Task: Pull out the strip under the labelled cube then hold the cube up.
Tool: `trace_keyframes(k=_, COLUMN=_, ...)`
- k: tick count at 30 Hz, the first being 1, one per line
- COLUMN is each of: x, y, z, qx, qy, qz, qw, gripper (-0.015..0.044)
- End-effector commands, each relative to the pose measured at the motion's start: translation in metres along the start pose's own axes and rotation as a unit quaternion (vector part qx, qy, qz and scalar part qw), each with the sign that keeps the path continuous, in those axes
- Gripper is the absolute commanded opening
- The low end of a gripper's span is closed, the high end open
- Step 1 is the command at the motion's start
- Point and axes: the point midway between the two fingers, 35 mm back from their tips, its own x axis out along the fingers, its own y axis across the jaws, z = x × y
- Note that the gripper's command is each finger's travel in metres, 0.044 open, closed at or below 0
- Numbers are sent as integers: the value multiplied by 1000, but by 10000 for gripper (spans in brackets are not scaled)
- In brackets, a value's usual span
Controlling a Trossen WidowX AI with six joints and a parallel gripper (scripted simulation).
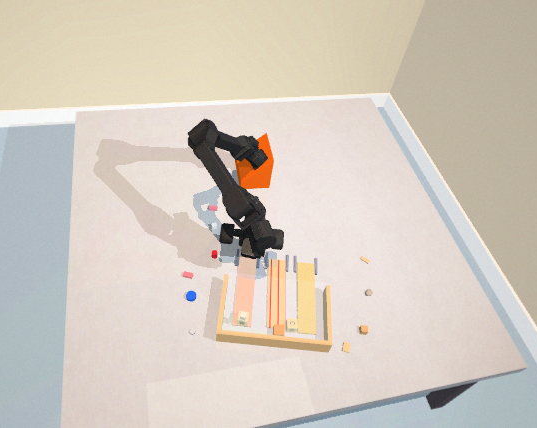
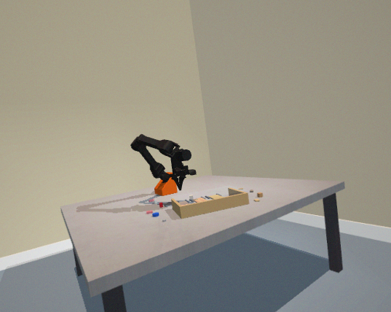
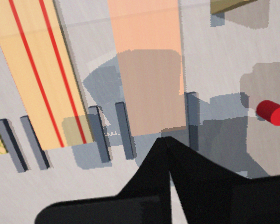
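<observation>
Your arm (image 1: 223, 175) folds from its orange base (image 1: 257, 175) mid-counter (image 1: 408, 225), wrist pointing straight down. End effector (image 3: 169, 145) is clenched, empty, tips at the peach strip (image 1: 244, 295) end, outside the tray (image 1: 273, 341). Labelled cube (image 1: 243, 318), pale, sits on that strip's far end inside the tray, toward the counter's near edge.

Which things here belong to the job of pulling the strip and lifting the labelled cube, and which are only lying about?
For the job: gripper, closed at the near end of the peach strip; pale cube on that strip.
Lying about: striped strip, yellow strip, orange cube, red peg, blue disc, pink block.
</observation>
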Motion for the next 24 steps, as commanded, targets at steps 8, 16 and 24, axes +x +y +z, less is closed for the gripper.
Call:
trace_keyframes(k=8, x=21, y=0, z=0, qx=-1, qy=4, qz=1, qw=1000, gripper=0)
trace_keyframes(k=16, x=34, y=0, z=1, qx=-1, qy=4, qz=1, qw=1000, gripper=0)
trace_keyframes(k=24, x=47, y=-1, z=1, qx=-1, qy=4, qz=0, qw=1000, gripper=0)
